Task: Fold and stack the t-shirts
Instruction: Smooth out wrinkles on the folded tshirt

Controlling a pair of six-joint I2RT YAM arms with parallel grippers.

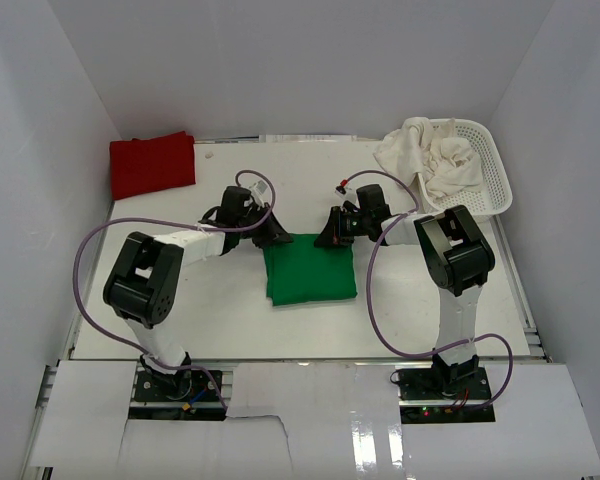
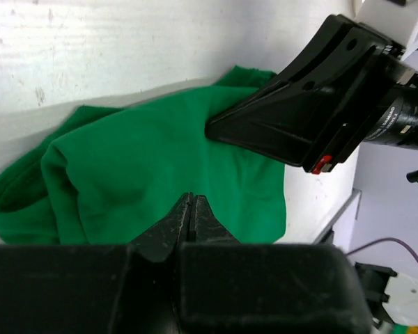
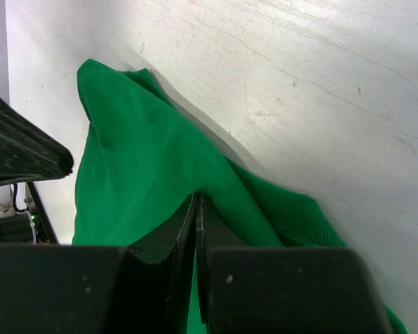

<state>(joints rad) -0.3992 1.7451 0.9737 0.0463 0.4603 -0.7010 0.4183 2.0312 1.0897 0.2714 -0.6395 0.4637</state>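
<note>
A: What closes the space in?
B: Plain white walls: a back wall (image 1: pixel 300 60), a left wall (image 1: pixel 30 200) and a right wall (image 1: pixel 570 200).
A: And underneath?
B: A white table (image 1: pixel 240 320), scuffed and scratched up close, with glossy white sheets (image 1: pixel 310 420) along its near edge. The light is even and soft.

Left gripper (image 1: pixel 276 239) and right gripper (image 1: pixel 326 239) crowding far edge of green t-shirt (image 1: pixel 310 272). Red t-shirt (image 1: pixel 152 165) blocking far-left corner, basket (image 1: pixel 496 172) blocking far-right; table (image 1: pixel 290 165) lying open between them.
</note>
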